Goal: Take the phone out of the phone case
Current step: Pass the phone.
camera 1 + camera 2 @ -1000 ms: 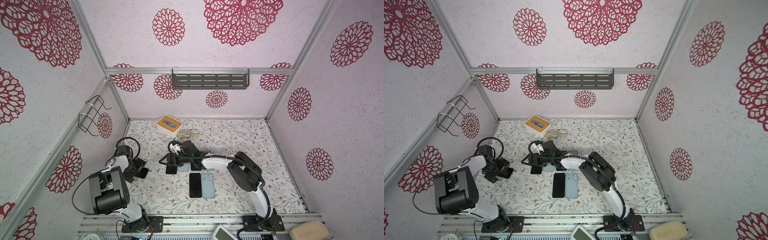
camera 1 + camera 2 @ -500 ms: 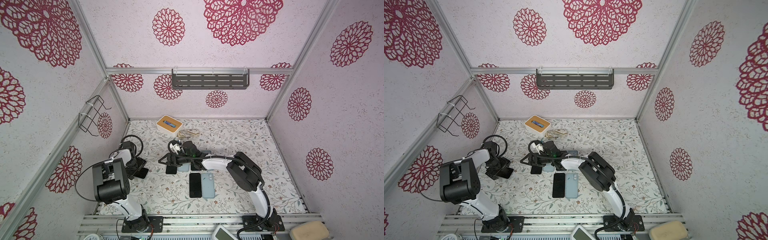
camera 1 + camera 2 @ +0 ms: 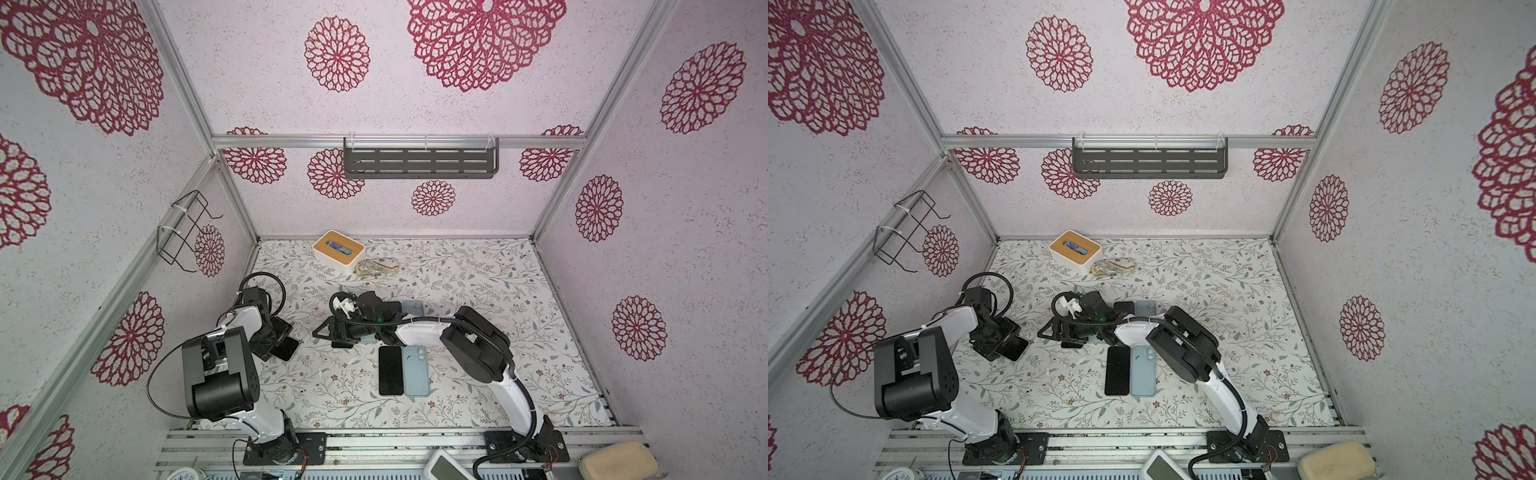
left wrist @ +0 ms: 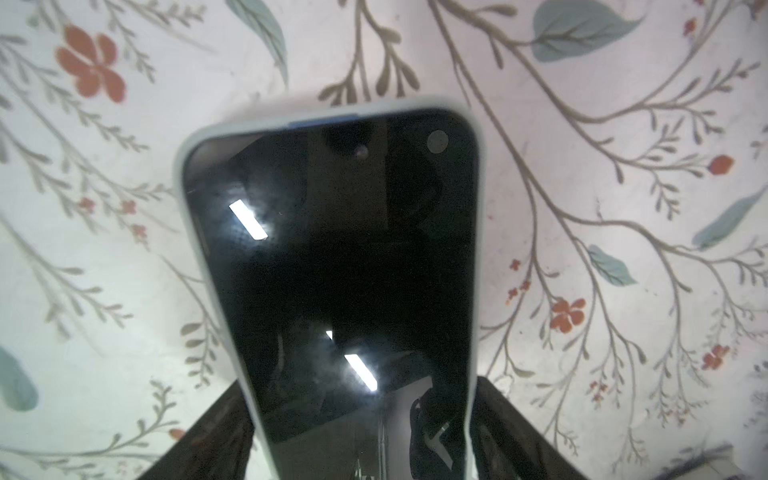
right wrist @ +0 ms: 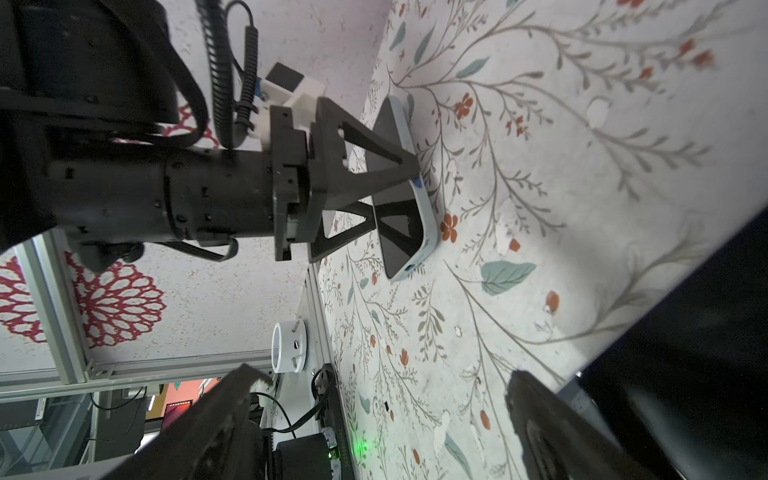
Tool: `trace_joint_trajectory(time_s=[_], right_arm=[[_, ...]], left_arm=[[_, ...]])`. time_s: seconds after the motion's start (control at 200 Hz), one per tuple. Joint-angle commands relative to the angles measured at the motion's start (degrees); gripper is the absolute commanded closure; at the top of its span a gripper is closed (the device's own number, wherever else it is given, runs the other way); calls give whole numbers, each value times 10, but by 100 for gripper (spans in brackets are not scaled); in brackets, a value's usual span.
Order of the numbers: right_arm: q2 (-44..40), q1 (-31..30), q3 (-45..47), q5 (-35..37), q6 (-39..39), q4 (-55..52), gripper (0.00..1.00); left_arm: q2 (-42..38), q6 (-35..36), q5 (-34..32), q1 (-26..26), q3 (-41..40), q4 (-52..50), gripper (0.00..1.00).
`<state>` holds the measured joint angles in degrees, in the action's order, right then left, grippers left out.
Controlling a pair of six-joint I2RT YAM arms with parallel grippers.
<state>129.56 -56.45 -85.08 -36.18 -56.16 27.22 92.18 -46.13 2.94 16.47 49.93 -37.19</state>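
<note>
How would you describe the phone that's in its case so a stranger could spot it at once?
On the flowered table, go to the side by the wall with the wire rack, where the left gripper straddles a phone. It faces screen up, its dark glass ringed by a pale case, unlike the rimless black phone and light blue piece in the middle.

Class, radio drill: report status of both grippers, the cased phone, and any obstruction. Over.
Left gripper straddling cased phone on table; grip unconfirmed. Right gripper open, empty. Black phone and blue-backed phone lie apart, not obstructing.
</note>
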Motion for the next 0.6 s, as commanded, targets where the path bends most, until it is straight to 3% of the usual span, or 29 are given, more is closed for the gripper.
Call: trace_joint_trajectory(time_s=[0.0,0.33,0.596], right_arm=[[3,-17,-29,30,-4,-13,1],[52,-45,-77,100,-25,-67,8],[83,-49,-101,145,-35,-79,24]], left_arm=[[-10,1,86,0,-28,19,34],[-63,15,157,3,-65,31,36],[-75,21,196,3,-90,48,39]])
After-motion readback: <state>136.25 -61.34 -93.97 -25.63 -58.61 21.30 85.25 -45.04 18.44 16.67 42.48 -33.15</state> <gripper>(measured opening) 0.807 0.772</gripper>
